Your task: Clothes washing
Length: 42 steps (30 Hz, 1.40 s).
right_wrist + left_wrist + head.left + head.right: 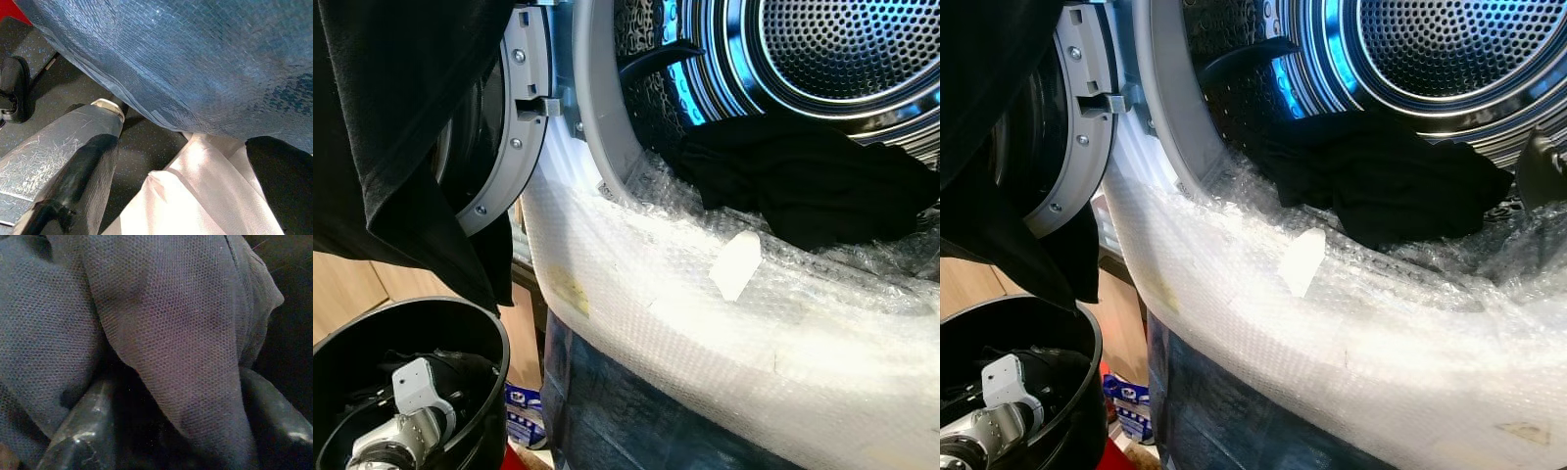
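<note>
1. Black cloth, a dark garment [401, 127], hangs at the upper left, in front of the open washer door [514, 127].
2. Seen from the left wrist, the left gripper [166, 426] has its two fingers [83, 431] spread on either side of a fold of dark mesh fabric, not gripping it.
3. Inside the washing machine drum [842, 49], at the far right, a second black garment [813, 181] lies at the mouth of the opening.
4. Bubble wrap [705, 313] covers the machine's front rim below the drum.
5. A black bucket [489, 333] stands at the near left, with the left gripper inside it.
6. The right gripper [195, 196] hangs low beside the wrapped blue machine front [195, 58], fingers apart, holding nothing.
</note>
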Tool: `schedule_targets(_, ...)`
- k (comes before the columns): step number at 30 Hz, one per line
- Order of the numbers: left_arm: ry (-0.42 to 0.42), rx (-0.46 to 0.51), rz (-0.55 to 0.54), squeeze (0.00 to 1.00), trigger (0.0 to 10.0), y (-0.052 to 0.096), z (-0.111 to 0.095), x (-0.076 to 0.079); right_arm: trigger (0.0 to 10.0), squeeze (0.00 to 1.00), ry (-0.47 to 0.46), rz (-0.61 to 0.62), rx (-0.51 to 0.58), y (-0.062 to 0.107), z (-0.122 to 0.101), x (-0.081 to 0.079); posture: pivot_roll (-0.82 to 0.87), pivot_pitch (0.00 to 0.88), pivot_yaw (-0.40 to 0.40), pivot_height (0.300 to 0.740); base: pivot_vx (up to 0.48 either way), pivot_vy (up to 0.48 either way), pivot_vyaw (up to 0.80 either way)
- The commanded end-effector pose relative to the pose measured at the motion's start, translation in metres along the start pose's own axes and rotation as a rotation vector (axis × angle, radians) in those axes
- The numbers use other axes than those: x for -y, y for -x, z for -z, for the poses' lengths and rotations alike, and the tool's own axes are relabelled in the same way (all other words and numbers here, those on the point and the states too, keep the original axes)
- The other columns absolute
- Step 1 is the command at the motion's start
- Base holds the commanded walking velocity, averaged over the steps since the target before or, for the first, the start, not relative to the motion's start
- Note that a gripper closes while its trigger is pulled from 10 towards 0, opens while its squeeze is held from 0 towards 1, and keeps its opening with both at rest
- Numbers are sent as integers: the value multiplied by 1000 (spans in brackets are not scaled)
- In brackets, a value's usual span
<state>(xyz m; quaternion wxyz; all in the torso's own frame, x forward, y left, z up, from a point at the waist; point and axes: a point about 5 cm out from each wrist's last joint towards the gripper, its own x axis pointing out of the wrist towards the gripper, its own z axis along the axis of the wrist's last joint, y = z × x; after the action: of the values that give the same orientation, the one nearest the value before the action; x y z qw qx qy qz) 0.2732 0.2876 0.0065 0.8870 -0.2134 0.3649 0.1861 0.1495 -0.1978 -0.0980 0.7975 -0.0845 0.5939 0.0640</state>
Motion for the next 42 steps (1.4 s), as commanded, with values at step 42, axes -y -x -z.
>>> schedule_targets(42, 157, 48, -168, 0, 0, 10, 31, -40, 10000, 0, 48, -3, 2, -1, -2, -7, 3, 0, -97, 740, 0, 0, 0)
